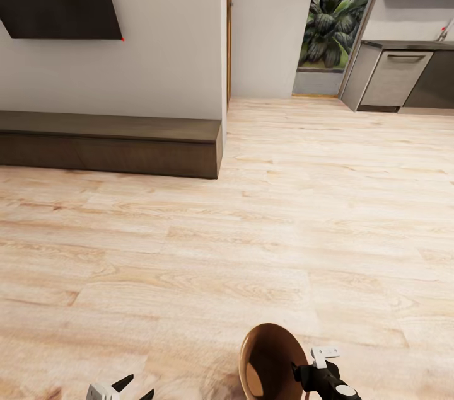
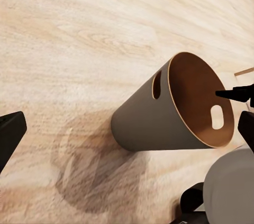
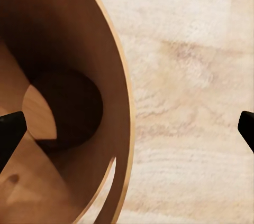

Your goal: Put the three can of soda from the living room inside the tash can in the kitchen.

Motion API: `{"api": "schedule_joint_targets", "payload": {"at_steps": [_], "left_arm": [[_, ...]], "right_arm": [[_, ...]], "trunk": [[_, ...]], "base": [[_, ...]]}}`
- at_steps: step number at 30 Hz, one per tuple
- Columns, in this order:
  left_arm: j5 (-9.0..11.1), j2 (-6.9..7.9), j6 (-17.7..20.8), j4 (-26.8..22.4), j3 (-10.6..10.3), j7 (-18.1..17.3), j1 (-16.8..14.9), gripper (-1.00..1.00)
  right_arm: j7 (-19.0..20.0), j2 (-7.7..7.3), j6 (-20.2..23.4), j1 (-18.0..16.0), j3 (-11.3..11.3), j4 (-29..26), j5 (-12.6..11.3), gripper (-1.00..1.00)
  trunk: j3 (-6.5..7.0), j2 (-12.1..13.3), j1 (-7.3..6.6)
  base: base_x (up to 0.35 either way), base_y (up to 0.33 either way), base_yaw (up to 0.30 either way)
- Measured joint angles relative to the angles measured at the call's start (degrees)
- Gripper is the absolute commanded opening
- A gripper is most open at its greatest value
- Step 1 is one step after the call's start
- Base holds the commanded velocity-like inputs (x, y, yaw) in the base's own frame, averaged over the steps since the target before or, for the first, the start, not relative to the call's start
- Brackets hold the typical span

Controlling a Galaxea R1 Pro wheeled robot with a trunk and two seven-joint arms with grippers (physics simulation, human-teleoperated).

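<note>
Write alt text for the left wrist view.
A grey tapered trash can with a copper-brown inside stands on a light wood floor, casting a shadow. A dark finger of the right pincer reaches over its rim.

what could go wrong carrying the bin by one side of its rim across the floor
The trash can stands on the wood floor, with the right gripper open around one side of its rim; carried by that side, it may swing or slip. No soda cans are visible inside it. The low cabinet is an obstacle ahead on the left.
</note>
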Motion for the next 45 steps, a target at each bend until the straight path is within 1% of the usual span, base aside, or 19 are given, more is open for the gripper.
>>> {"api": "schedule_joint_targets", "payload": {"at_steps": [6,18,29,36,45], "left_arm": [[0.0,0.01,0.0,0.0,0.1,0.0,0.0,1.00],[0.0,0.01,0.0,-1.3,0.2,0.0,0.0,1.00],[0.0,0.01,0.0,-1.6,0.2,0.0,0.0,1.00],[0.0,0.02,0.0,-1.6,0.2,-0.1,0.0,1.00],[0.0,0.07,0.1,-1.7,0.1,-4.0,0.0,1.00]], "right_arm": [[0.0,0.00,0.0,0.0,0.0,0.0,0.0,1.00],[0.0,0.00,0.0,0.0,0.0,0.0,0.0,1.00],[0.0,0.00,0.0,0.0,0.0,0.0,0.0,1.00],[0.0,0.00,0.0,0.0,0.0,0.0,0.0,1.00],[0.0,0.00,0.0,0.0,0.0,0.1,0.0,1.00]], "trunk": [[-0.41,0.0,0.00],[-0.52,0.0,0.00],[-1.20,0.0,0.00],[-1.31,0.0,0.00],[-1.33,0.0,0.00]], "base": [[0.000,0.000,0.000],[0.000,0.000,0.000],[0.000,0.000,0.000],[0.000,0.000,0.000],[0.000,0.000,0.000]]}}
